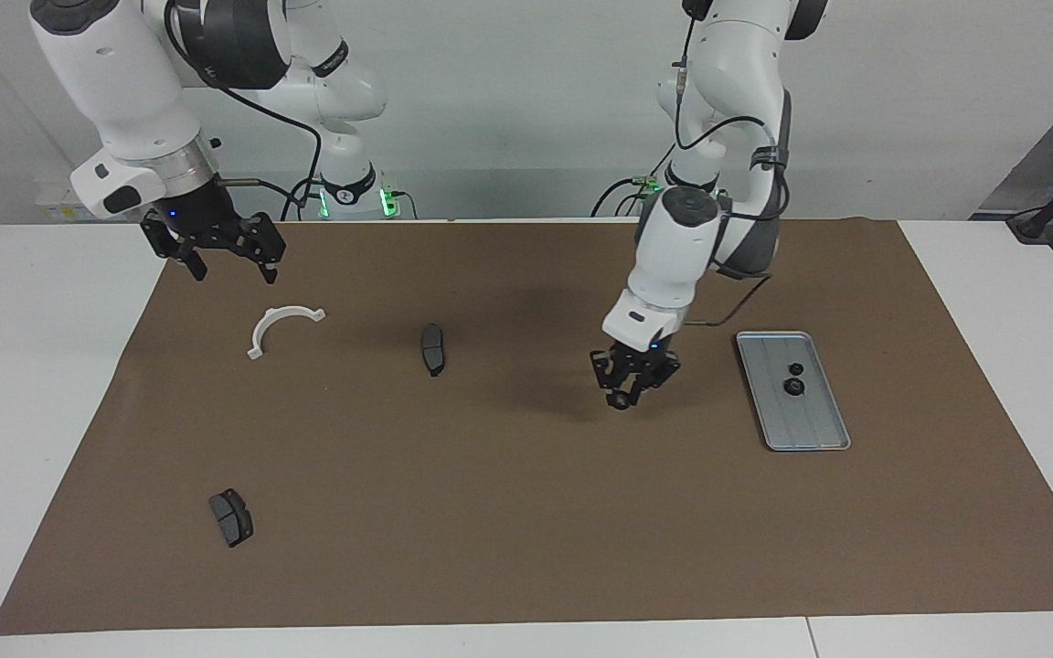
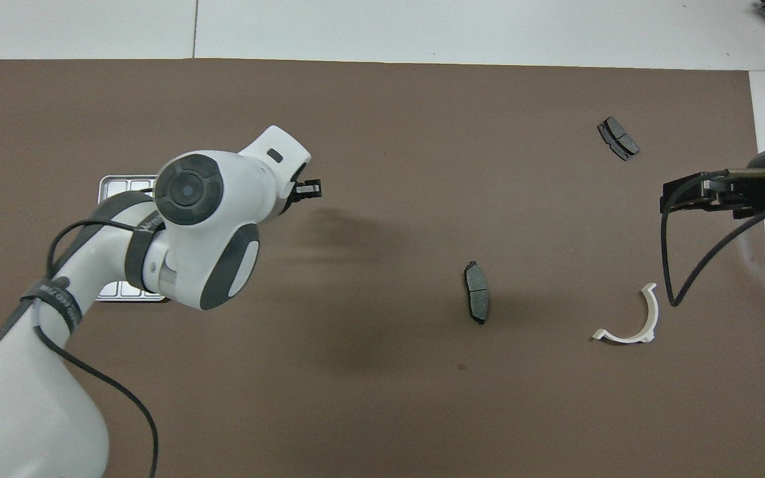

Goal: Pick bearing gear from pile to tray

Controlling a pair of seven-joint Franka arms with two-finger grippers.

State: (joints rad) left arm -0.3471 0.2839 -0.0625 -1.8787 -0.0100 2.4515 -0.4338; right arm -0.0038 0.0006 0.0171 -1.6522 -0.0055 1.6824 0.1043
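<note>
The left arm [image 2: 203, 226] covers most of the tray [image 2: 117, 182] at frame left (only its edges show); a white bracket [image 2: 635, 318] lies lower right.

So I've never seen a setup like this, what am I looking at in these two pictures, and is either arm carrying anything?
These are two white robot arms at a table covered with a brown mat, each ending in a two-finger claw. One picture faces the robots from across the table; the other looks down from above their own end, so the sides are swapped between them.

The left claw hangs over the mat beside the tray, shut on a small black round part. Two black rings already lie in that silver tray.

The right claw waits open, in the air above the white half-ring bracket, holding nothing.

Loose on the mat: the bracket, one dark brake pad near the middle, and another brake pad farther from the robots, toward the right arm's end.
</note>
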